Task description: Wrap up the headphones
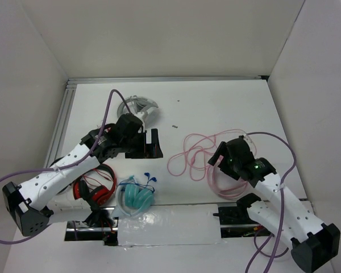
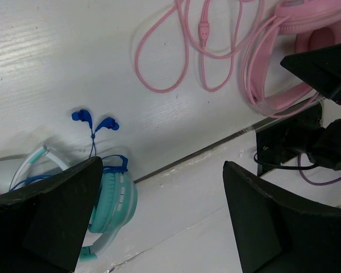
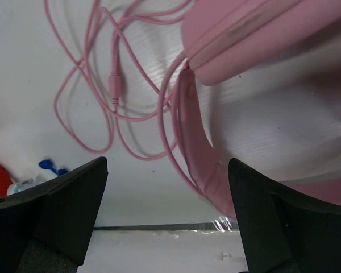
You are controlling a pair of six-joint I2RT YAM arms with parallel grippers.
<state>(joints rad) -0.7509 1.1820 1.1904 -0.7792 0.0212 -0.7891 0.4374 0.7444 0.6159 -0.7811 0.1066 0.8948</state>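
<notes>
Top external view: we see a big flat white table (image 1: 227, 108). The white left arm (image 1: 57, 173) reaches in on the left side. Its left gripper (image 2: 162, 170) is spread wide with nothing in it. The white right arm (image 1: 284, 205) reaches in on the right. Its right gripper (image 3: 166, 165) hangs low over the big soft pale-pink headphones (image 3: 244, 28), with its fingers wide apart and not squeezing them. These headphones lie on the right side of the table. Their long thin pink cable (image 3: 115, 85) sprawls in loose loops to their left. On the near left lie shiny red-and-black headphones (image 1: 96, 190). Just right of those sit smaller teal headphones (image 1: 135, 198), with tiny blue earbuds (image 2: 80, 116) on their far side.
</notes>
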